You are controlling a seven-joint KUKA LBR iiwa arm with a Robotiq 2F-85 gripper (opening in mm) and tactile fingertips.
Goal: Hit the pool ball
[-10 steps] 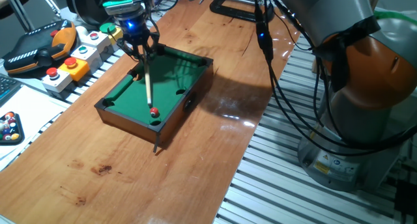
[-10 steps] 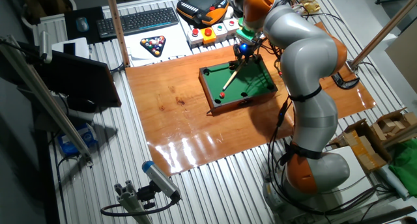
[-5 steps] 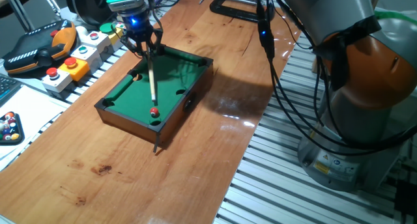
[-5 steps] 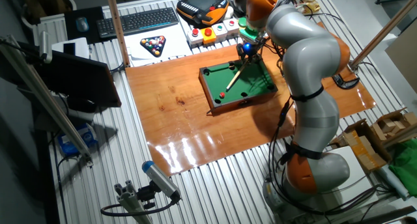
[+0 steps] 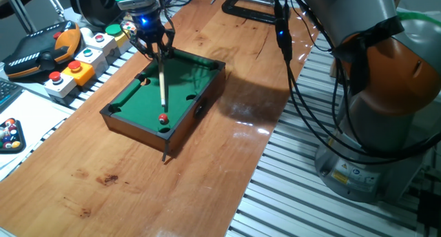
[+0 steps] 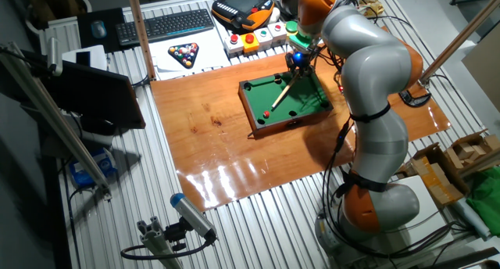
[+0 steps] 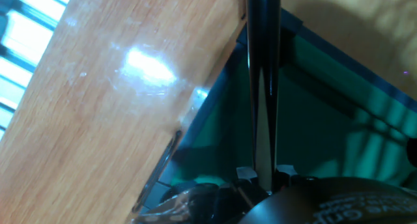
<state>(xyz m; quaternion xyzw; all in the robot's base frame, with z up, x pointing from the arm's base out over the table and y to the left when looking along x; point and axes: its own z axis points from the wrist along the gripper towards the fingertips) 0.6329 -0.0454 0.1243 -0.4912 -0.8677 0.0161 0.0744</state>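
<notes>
The gripper (image 5: pixel 153 45) hangs over the far end of the miniature pool table (image 5: pixel 210 85), its fingers pinched together on the upper end of a thin wooden cue stick (image 5: pixel 162 85). In the hand view the cue (image 7: pixel 263 87) runs straight out between the closed fingers, over the table's dark rim and green felt. From the gripper the cue slopes down across the felt, and its tip stops just short of the pool ball (image 5: pixel 162 118), apart from it by a small gap as far as these views show. The ball, red and glossy, sits on the felt near the near rail, close to a pocket (image 5: pixel 165 129). In the other fixed view the same line shows: gripper (image 6: pixel 297 59), cue, then ball (image 6: pixel 266 114) toward the near-left part of the table.

The ball looks tiny, hard and light, so it should roll freely at the slightest tap; it is not a thing to grasp but to strike squarely with the cue tip, along the cue's own line. An off-centre touch would likely send it sideways. The cue seems stiff yet slender, and could swivel in the grip if pushed hard.

Beyond the table, on the wooden tabletop (image 5: pixel 103 175), nothing else stands close by; a rack of coloured balls (image 6: pixel 184 55) lies well apart.
</notes>
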